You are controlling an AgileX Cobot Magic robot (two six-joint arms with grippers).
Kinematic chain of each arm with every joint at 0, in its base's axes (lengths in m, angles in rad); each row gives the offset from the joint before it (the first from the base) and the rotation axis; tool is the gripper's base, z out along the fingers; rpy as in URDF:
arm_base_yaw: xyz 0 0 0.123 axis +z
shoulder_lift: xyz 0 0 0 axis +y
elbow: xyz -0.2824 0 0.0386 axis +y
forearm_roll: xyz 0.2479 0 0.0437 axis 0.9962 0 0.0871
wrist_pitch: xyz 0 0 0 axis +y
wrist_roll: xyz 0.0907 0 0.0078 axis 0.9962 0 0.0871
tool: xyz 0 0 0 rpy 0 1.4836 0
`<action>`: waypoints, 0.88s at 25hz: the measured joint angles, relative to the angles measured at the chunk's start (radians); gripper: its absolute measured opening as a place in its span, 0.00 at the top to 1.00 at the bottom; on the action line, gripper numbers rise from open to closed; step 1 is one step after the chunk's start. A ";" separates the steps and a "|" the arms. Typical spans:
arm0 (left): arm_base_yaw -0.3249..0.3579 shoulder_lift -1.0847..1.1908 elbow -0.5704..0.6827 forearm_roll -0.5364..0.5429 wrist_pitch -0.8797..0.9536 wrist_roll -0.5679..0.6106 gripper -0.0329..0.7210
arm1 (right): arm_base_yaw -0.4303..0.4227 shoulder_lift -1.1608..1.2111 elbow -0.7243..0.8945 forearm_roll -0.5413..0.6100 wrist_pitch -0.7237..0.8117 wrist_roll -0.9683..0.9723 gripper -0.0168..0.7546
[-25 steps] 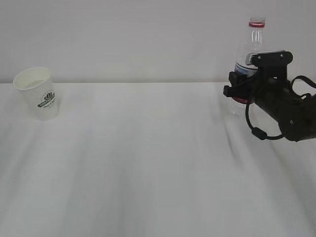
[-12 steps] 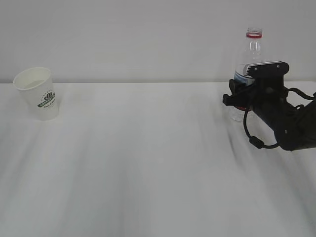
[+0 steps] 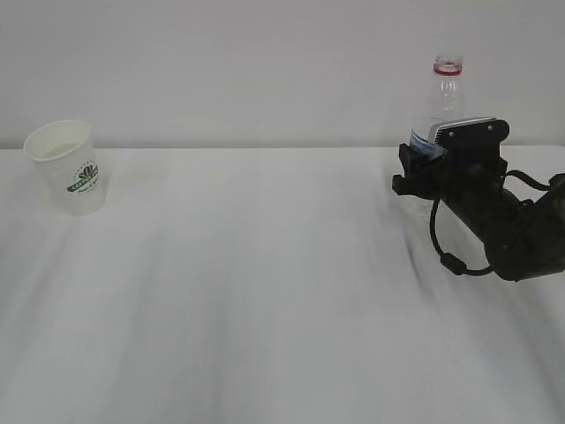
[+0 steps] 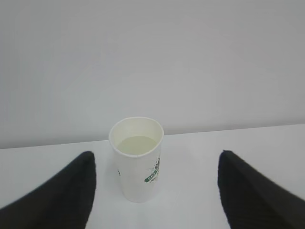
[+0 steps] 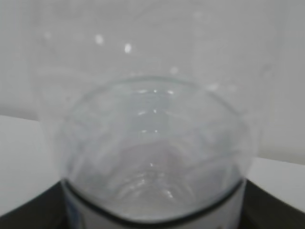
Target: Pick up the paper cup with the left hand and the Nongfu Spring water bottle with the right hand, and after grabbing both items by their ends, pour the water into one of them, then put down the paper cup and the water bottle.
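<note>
The paper cup point(image 3: 66, 168) stands upright at the table's far left, white with a green logo. In the left wrist view the paper cup point(image 4: 137, 160) is ahead of my left gripper point(image 4: 156, 157), which is open, both black fingers point(image 4: 62, 195) wide apart and clear of it. A flat pale level shows inside the cup; I cannot tell whether it is water. At the right, the clear Nongfu Spring water bottle point(image 3: 446, 97) stands upright and uncapped, its base at the table. My right gripper point(image 3: 415, 177) clasps the Nongfu Spring water bottle point(image 5: 152, 143) at label height, which fills the right wrist view.
The white table point(image 3: 265, 283) runs back to a plain pale wall. The right arm's body and its looping cable point(image 3: 450, 256) lie to the right of the bottle, low over the table. The left arm is outside the exterior view.
The right gripper and bottle have come down and slightly left, bringing the bottle's base to the table. The cup and the left gripper have not moved.
</note>
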 joint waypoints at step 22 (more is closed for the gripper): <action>0.000 0.000 0.000 0.022 0.000 0.000 0.20 | 0.000 -0.059 0.164 0.007 -0.099 0.068 0.22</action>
